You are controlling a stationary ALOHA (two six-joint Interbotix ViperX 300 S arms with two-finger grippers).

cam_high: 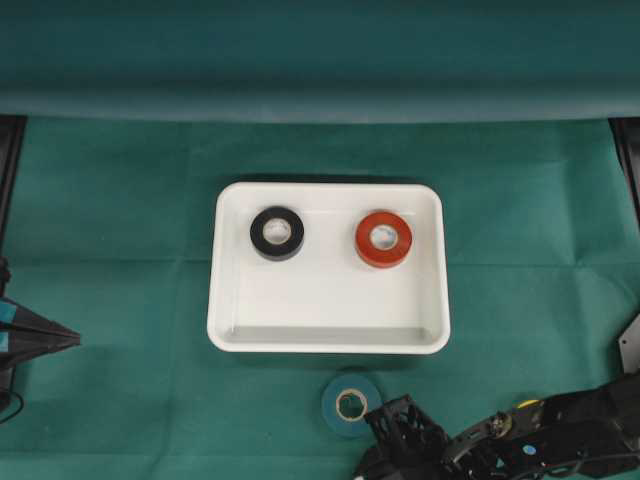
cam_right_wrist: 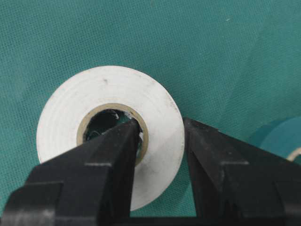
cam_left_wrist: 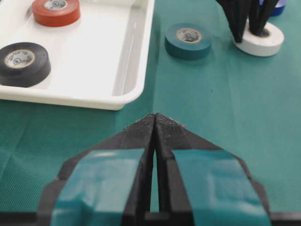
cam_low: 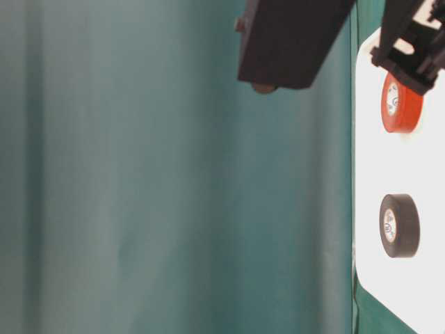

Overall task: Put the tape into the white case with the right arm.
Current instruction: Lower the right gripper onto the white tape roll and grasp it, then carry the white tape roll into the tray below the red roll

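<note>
My right gripper (cam_right_wrist: 160, 141) was clamped on the flat white tape roll's (cam_right_wrist: 110, 101) wall, one finger inside its core, roll on green cloth, outside the glossy white rectangular case (cam_high: 328, 342) beyond my fingertips; lifting and carrying remained.

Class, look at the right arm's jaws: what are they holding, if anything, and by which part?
The right gripper is shut on the white tape, pinching one side of the ring: one jaw inside the core hole, the other against the outer edge. The left gripper holds nothing.

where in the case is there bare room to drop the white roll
The case's near half is bare, below the black roll and red roll. The gap between them is narrower. The right gripper holds the white roll.
</note>
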